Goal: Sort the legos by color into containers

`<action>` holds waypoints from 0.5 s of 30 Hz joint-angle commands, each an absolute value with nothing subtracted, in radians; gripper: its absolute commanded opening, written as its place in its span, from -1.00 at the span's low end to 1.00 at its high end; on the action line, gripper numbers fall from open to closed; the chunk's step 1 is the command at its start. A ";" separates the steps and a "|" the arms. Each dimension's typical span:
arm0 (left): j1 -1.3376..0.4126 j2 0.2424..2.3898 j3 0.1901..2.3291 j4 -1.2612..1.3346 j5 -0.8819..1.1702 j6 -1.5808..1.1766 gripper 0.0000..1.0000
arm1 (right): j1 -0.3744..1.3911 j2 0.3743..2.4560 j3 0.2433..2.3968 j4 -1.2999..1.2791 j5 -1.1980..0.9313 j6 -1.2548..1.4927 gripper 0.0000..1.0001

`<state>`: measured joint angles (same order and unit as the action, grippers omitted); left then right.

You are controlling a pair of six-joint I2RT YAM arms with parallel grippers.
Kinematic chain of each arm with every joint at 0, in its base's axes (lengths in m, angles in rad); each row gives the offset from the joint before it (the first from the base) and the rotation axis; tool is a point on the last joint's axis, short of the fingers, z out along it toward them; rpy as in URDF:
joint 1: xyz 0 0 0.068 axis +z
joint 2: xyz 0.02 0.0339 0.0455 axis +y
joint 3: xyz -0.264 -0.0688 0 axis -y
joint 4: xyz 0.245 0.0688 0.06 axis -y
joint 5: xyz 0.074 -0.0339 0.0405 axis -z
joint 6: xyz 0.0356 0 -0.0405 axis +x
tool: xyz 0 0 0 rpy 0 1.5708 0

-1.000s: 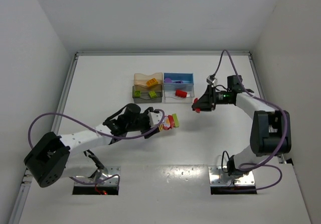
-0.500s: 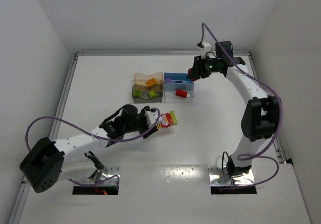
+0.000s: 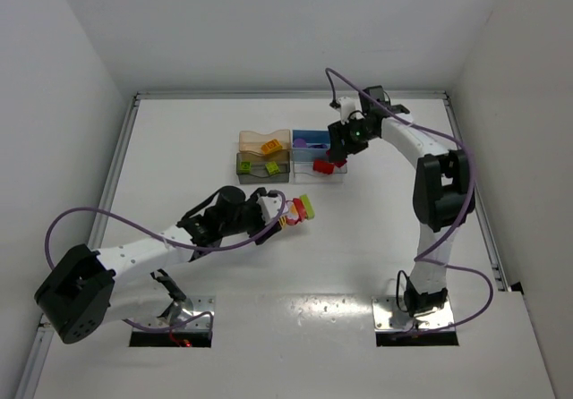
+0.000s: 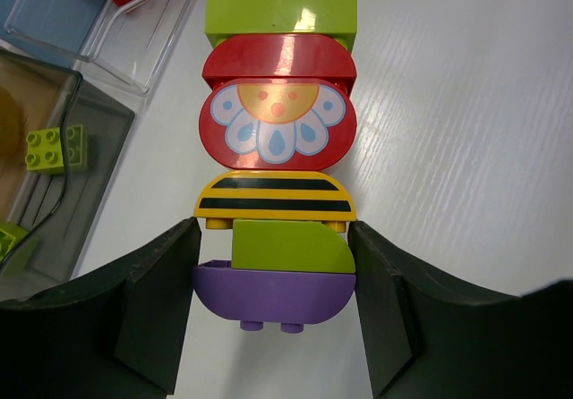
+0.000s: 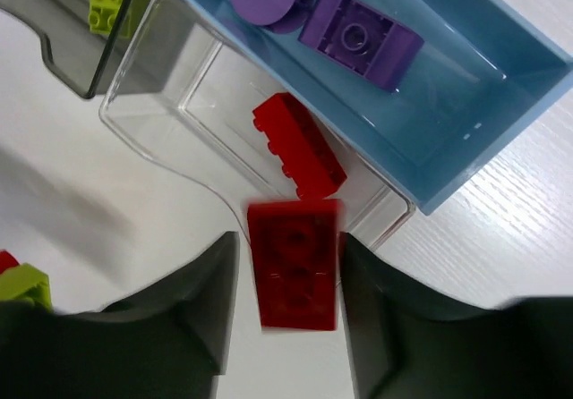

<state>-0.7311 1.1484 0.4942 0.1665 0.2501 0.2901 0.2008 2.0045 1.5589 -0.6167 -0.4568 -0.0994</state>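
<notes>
My left gripper (image 3: 285,217) is shut on a stack of legos (image 3: 302,208) near the table's middle. In the left wrist view its fingers (image 4: 157,309) press the purple bottom piece (image 4: 273,293); above it are green, striped yellow (image 4: 275,198), a red dome (image 4: 279,104) and a green brick. My right gripper (image 3: 337,156) hangs over the right end of the clear bin (image 3: 306,174). In the right wrist view a blurred red brick (image 5: 295,274) lies between its parted fingers (image 5: 206,301), with a gap on the left. Another red brick (image 5: 300,144) lies in the clear bin (image 5: 161,86).
The four bins stand in a block: tan (image 3: 255,139), dark grey (image 3: 251,168) with green bricks, blue (image 3: 333,135) with purple pieces (image 5: 358,32), and clear. Both arms' purple cables loop over the table. White walls close in the table at left, back and right.
My right arm swung from the right of the bins round the back and down over the clear bin with the red brick. My left gripper and its stack shifted only slightly.
</notes>
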 commanded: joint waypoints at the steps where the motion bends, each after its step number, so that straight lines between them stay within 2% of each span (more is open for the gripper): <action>1: -0.721 1.147 0.534 0.222 0.252 0.288 -0.76 | 0.202 1.999 1.623 -0.611 -0.434 -0.129 0.21; 4: -0.712 1.158 0.543 0.232 0.252 0.288 -0.76 | 0.213 1.999 1.632 -0.611 -0.454 -0.129 0.51; 5: -0.712 1.167 0.552 0.232 0.261 0.288 -0.76 | 0.213 1.987 1.641 -0.611 -0.465 -0.129 0.56; 7: -0.712 1.167 0.552 0.232 0.261 0.288 -0.76 | 0.213 1.970 1.641 -0.621 -0.564 -0.094 0.59; 11: -0.712 1.167 0.571 0.232 0.261 0.288 -0.76 | 0.175 1.934 1.606 -0.690 -0.999 -0.051 0.59; 15: -0.712 1.167 0.592 0.241 0.261 0.288 -0.76 | 0.199 1.872 1.479 -0.745 -1.111 -0.086 0.59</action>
